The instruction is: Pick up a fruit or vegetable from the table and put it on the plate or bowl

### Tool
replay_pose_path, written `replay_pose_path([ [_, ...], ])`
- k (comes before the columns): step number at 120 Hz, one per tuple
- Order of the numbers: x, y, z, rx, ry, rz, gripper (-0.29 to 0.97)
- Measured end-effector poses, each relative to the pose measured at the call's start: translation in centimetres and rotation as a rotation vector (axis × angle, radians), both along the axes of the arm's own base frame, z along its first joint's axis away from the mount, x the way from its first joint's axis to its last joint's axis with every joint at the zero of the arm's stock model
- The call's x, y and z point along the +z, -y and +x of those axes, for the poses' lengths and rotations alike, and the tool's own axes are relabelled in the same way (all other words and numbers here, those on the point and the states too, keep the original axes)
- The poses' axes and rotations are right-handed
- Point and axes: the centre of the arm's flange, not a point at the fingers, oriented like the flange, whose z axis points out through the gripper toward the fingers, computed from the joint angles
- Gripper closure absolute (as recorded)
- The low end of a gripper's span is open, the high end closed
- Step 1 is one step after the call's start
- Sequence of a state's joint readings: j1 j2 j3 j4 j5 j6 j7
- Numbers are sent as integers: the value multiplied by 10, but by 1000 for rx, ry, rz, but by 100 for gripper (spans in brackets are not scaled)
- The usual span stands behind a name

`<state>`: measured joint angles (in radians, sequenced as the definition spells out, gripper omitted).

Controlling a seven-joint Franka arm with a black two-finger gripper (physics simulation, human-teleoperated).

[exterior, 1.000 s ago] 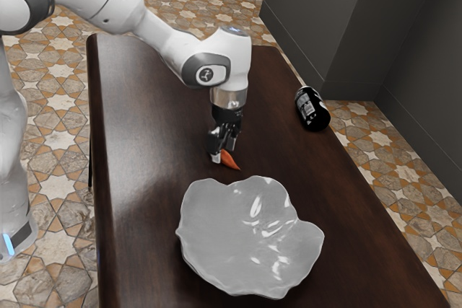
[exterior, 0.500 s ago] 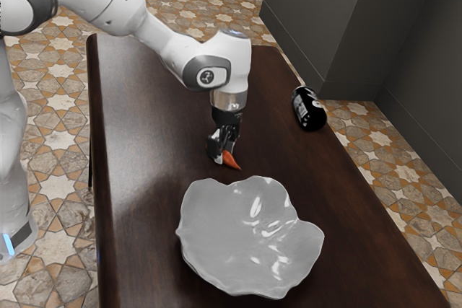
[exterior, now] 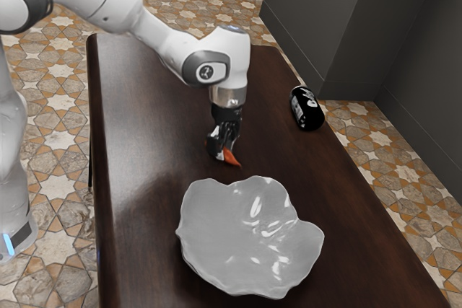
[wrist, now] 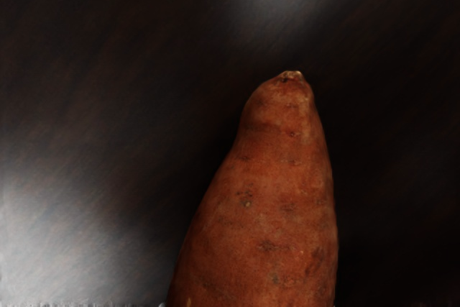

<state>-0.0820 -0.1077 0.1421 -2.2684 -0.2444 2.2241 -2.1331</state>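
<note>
Pinching sweet potato [exterior: 231, 156] in narrow, near-closed grip, gripper [exterior: 225, 149] hovered beside plate [exterior: 249, 239]; tapered root could slip free mid-carry.

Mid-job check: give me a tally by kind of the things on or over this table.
Vegetables: 1, the sweet potato held in the gripper.
Dishes: 1, the grey plate.
Cans: 1, the black can lying on its side.
Total: 3.
</note>
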Motion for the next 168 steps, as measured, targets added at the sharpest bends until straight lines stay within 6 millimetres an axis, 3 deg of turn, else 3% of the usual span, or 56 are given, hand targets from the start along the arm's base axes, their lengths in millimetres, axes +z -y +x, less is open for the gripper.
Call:
replay_pose_path([
  [23,16,-3,-3,2,24,7,52],
  [39,54,11,2,-45,95,35,52],
  [55,133,65,24,-181,237,108,53],
  [66,157,109,20,-270,270,131,52],
  [87,170,186,-22,-378,270,94,52],
  [105,163,253,-55,-450,240,58,53],
  [126,156,274,-64,-439,208,28,51],
  [140,153,294,-73,-452,199,20,23],
  [149,154,292,-72,-437,198,18,13],
  [155,168,250,-44,-364,222,32,9],
  [157,184,228,-29,-334,236,32,8],
  [162,226,143,14,-211,255,40,6],
  [165,247,97,25,-142,252,55,5],
  [168,264,65,24,-95,241,75,4],
])
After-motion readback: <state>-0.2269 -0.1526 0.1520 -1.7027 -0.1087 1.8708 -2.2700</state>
